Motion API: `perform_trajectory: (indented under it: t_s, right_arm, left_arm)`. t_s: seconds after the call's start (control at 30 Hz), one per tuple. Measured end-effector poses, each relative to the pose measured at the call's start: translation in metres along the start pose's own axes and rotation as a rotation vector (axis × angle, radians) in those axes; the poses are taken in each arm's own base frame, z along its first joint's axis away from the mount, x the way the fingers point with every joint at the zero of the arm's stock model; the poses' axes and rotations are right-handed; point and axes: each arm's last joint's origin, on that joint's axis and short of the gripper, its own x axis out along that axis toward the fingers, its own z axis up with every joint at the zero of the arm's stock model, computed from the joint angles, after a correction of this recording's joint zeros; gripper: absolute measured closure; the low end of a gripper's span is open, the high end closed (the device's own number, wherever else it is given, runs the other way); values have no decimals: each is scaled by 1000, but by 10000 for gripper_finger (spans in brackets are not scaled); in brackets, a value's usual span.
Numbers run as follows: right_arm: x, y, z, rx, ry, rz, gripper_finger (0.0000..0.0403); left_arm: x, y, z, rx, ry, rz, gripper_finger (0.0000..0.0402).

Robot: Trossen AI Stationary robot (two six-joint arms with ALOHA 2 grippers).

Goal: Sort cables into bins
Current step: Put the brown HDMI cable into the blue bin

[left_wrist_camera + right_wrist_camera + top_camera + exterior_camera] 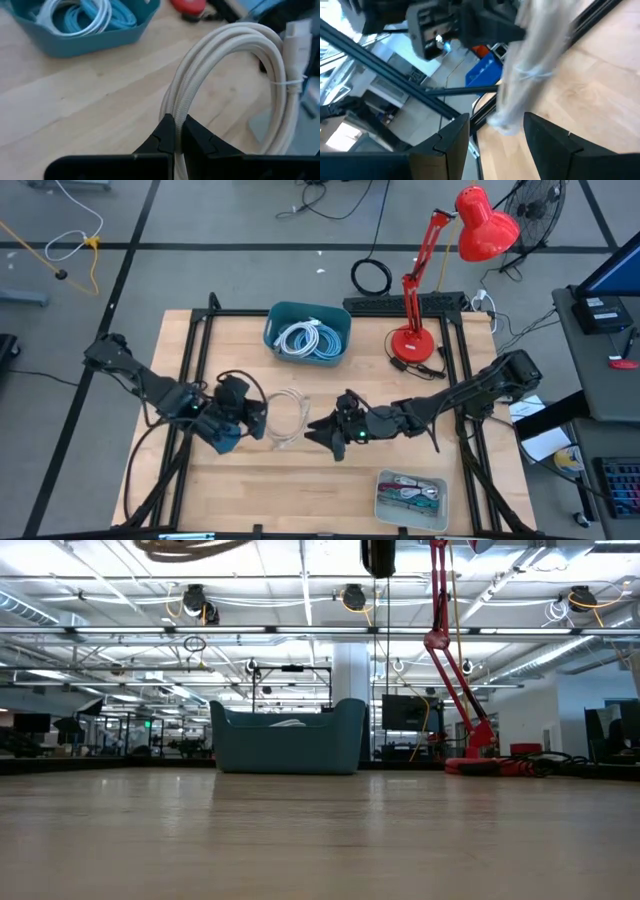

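Left pincer point(258, 420), at nine o'clock of worktop point(320, 490) centre, is clamped shut on the beige coil point(235, 75), held off the surface. The coil is light, soft and floppy; grip a bundled section near its tie. Right pincer point(315, 430), at three o'clock of the coil, stands partly open, holding nothing.

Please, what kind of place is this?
Probably a robotics lab in a large open workspace: a wooden table in a black frame, ceiling pipes and strip lights, desks with monitors behind, cords across the grey floor.
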Motion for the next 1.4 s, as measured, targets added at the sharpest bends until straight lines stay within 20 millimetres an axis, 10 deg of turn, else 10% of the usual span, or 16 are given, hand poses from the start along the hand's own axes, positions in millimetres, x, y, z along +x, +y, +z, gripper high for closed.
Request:
perform_trajectory:
  t_s: [1.4]
  right_arm:
    - [2,-7,6,7,-60,-72,220]
  left_arm:
    - [-11,-83,54,274,65,214,391]
